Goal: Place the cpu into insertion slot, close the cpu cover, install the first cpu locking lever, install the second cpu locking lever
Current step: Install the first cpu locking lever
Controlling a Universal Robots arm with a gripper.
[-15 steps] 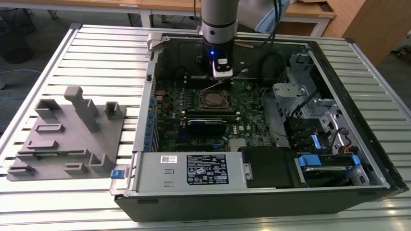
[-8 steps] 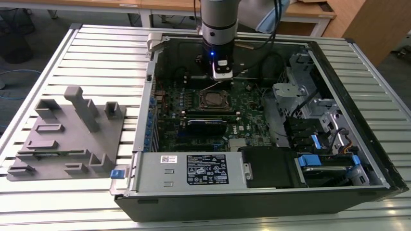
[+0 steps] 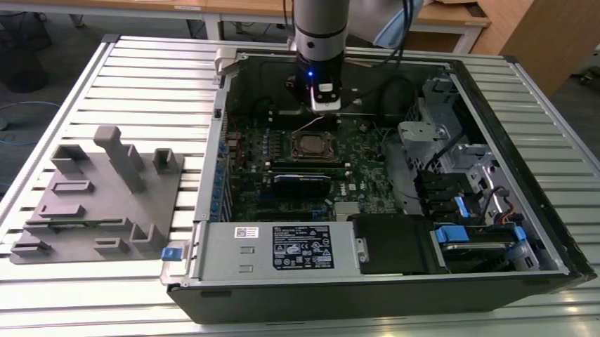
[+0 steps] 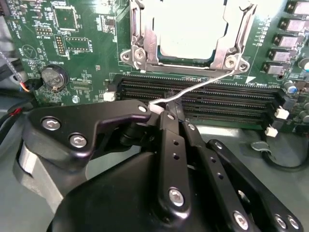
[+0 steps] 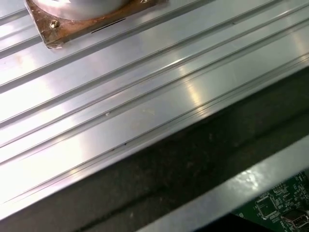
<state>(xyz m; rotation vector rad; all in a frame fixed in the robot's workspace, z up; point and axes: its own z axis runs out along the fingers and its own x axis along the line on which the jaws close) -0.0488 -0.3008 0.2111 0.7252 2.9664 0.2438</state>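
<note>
Two black fingers (image 4: 169, 145) of my gripper (image 4: 171, 116) are pinched together by the tip of the thin silver locking lever (image 4: 193, 89), just above the long black memory slots (image 4: 217, 99). Lever's far end meets the cpu cover (image 4: 145, 46), and I see that lying flat over the cpu (image 4: 193, 29). From the exterior view, gripper (image 3: 324, 105) hangs just behind the insertion slot (image 3: 312, 145) inside the open computer case (image 3: 375, 295).

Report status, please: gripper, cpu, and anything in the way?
Gripper shut on nothing, by a locking lever's end. Cpu seated, cpu cover down over it. Long black slots lie under the lever.
</note>
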